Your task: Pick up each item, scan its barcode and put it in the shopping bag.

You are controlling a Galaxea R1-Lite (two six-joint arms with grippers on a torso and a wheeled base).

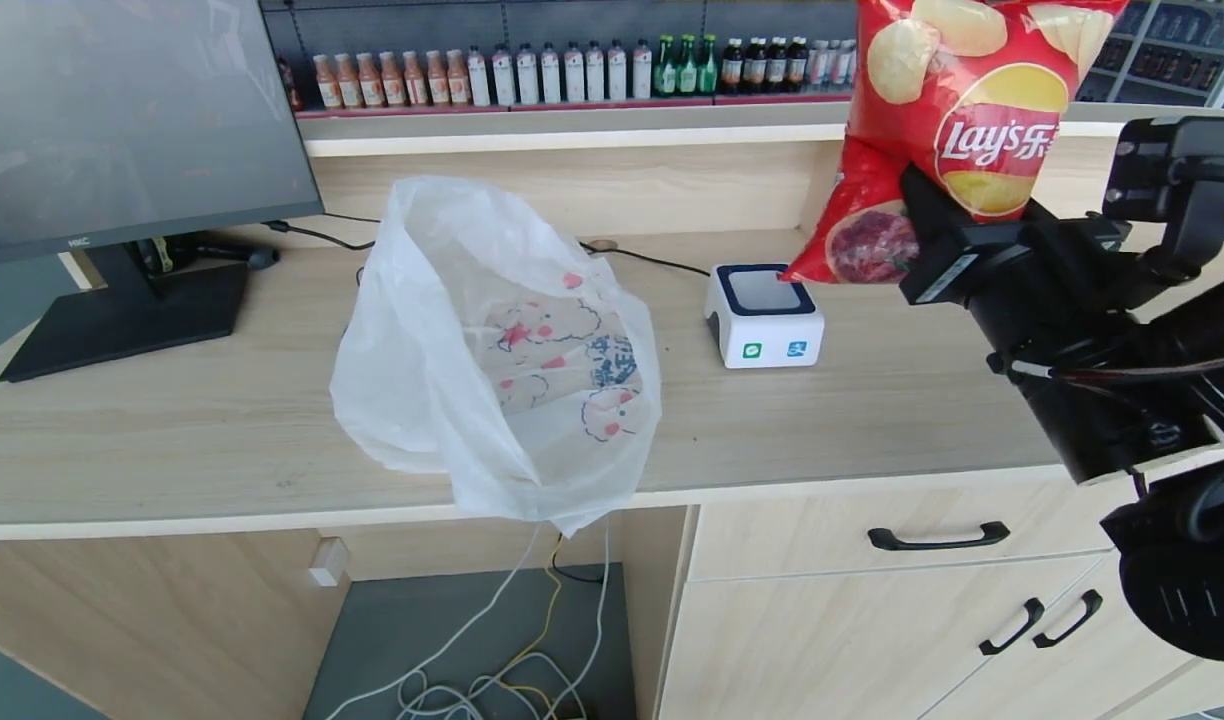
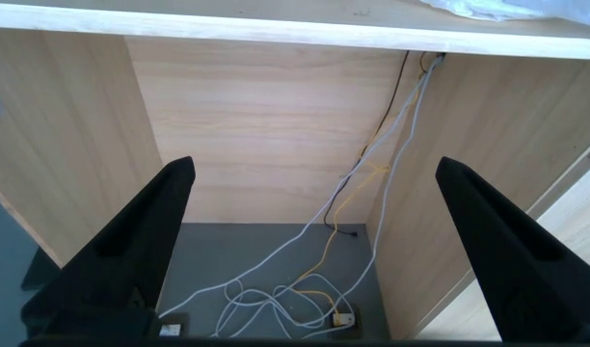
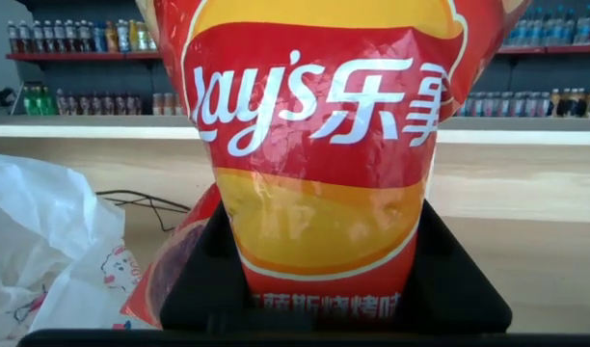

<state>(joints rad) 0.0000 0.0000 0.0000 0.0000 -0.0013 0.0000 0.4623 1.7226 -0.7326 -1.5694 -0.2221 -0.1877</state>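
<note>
Now gripping chip bag [image 1: 957,110] low down with right gripper [image 1: 927,225], fingers clamped on it, long axis upright, raised over table [image 1: 172,430], just above-right of scanner [image 1: 764,315]. Shopping bag [image 1: 492,350] farther left, past scanner. Left gripper [image 2: 314,173] in front of table, fingers wide, empty. Probably calls for lowering leftward onto scanner.

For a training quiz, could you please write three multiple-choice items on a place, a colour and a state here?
1. The scanner stands: A) right of the shopping bag B) left of it C) inside it
2. The chip bag is: A) green B) red C) blue
3. The left pincer is: A) shut on the chip bag B) open, empty C) shut on the scanner
Key: 1A, it sits on the counter at the bag's right; 2B, red wrapper; 3B, fingers spread, nothing between.
</note>
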